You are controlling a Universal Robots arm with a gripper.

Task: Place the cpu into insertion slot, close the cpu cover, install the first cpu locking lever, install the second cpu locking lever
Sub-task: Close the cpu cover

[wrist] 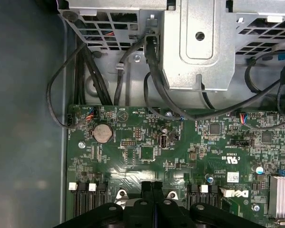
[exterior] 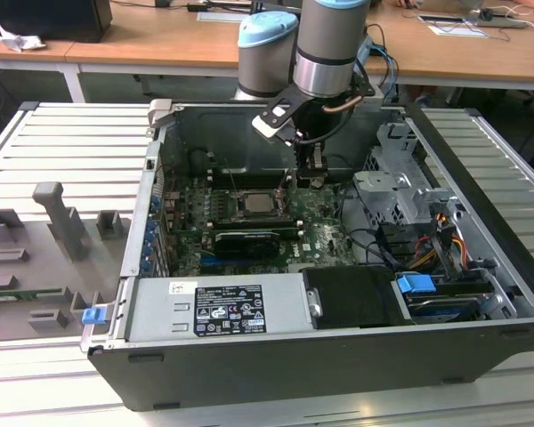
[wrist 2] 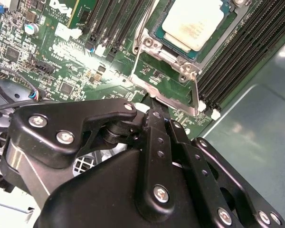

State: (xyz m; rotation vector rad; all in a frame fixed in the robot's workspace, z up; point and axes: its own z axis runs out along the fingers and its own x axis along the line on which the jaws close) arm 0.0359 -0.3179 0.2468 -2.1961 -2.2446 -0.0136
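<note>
The cpu (wrist 2: 192, 21) lies flat in the insertion slot (wrist 2: 185, 61) with its silver-tan face up; in the exterior view the cpu (exterior: 252, 205) is at the middle of the motherboard. The cpu cover (wrist 2: 195, 92) stands raised off the socket, and the green board shows through its window. A thin wire lever (wrist 2: 143, 26) rises beside the socket. My gripper (wrist 2: 149, 107) is shut with nothing visible between its fingers, and its tips are right at the raised cover's edge. In the exterior view my gripper (exterior: 310, 178) hangs just to the right of the socket. My gripper (wrist: 152, 186) shows its fingers pressed together.
Black memory slots (wrist 2: 237, 57) flank the socket. A metal drive cage (wrist: 194, 42) with black cables stands past the board's edge. The power supply (exterior: 218, 307) fills the case's near side. A grey fixture tray (exterior: 53, 231) lies outside the case on the exterior view's left.
</note>
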